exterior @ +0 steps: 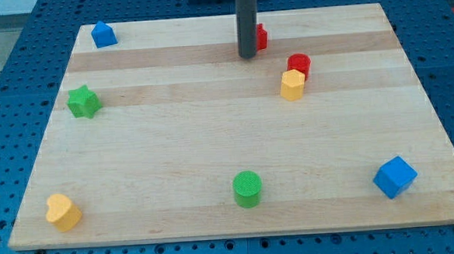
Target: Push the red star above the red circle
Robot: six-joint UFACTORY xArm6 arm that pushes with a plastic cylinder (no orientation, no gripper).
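Claw: none is fitted, so nothing can be said of it being wide, narrow or holding anything; the arm ends in a straight dark rod whose tip [247, 56] rests on the table [213, 151] near the view's top centre.
Tip and star: the tip stands just to the view's left of the red star [261, 37], touching it or nearly so; the rod hides most of the star, so its shape cannot be confirmed.
Red circle: the red circle [299, 62] lies below and to the view's right of the star, touching the yellow block [292, 85] on its lower left.
Reason for placement: a tip on the star's left side suits a push toward the view's right, which would carry the star to a spot directly above the circle.
Progress (judgement): the star is already higher than the circle but offset to the left; a short rightward slide seems left.
Risk (judgement): the star sits close to the table's top edge, so an upward drift could tip it off.
Bystanders: blue house-shaped block [103, 34], green star [83, 102], yellow heart [62, 212], green cylinder [247, 189] and blue cube [394, 176] lie well apart.
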